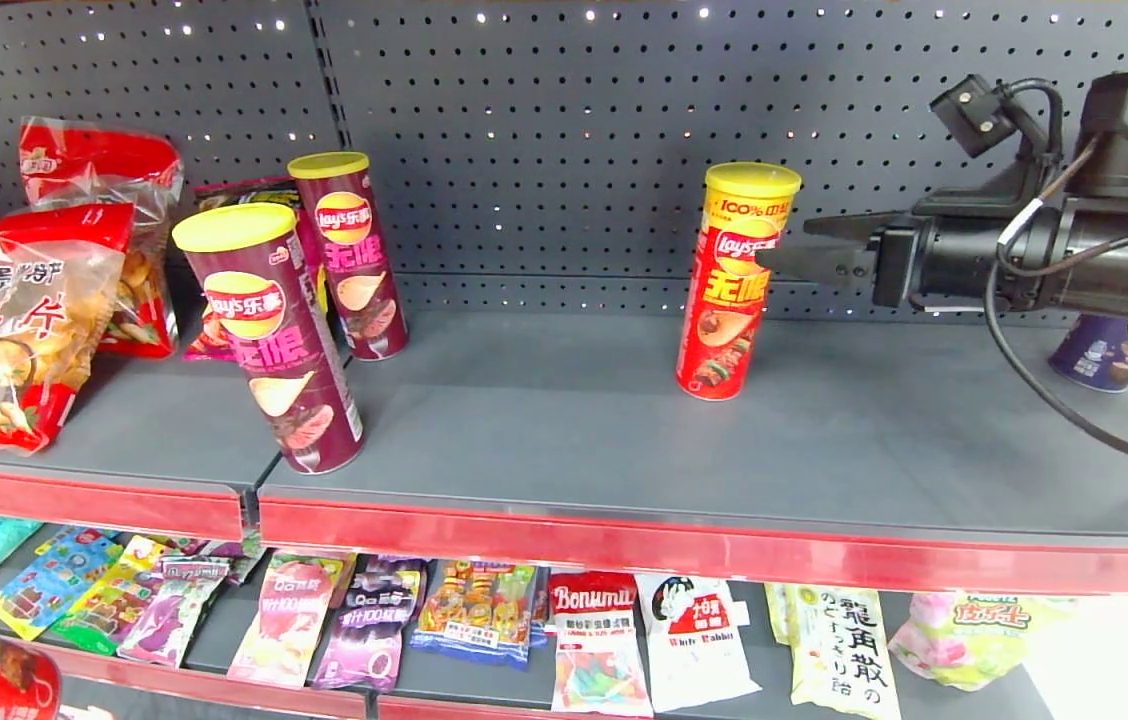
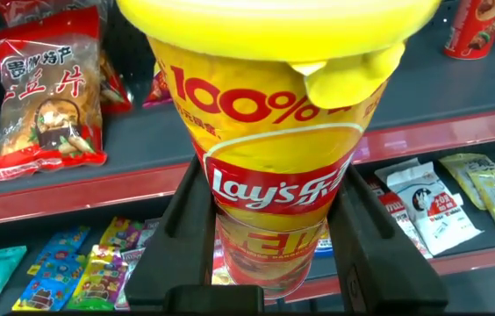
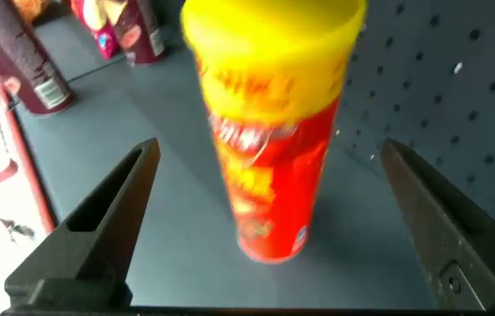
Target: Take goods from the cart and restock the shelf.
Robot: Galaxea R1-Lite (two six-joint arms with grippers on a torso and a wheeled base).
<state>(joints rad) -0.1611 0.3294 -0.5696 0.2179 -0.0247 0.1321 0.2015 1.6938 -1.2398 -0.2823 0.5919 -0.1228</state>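
Observation:
A red chip can with a yellow lid (image 1: 739, 280) stands upright on the grey shelf (image 1: 544, 440), right of centre. My right gripper (image 1: 814, 245) comes in from the right at the can's upper half, open. In the right wrist view its fingers (image 3: 98, 228) spread wide on either side of the can (image 3: 274, 149) without touching it. My left gripper (image 2: 274, 233) is shut on another yellow-lidded chip can (image 2: 274, 132), gripping its lower body, in front of the shelves.
Two maroon cans (image 1: 269, 340) (image 1: 349, 255) stand at the shelf's left, with snack bags (image 1: 24, 320) beyond them. A blue can (image 1: 1104, 350) sits behind my right arm. Candy packets (image 1: 484, 610) fill the lower shelf. The pegboard back wall (image 1: 564, 130) is close behind.

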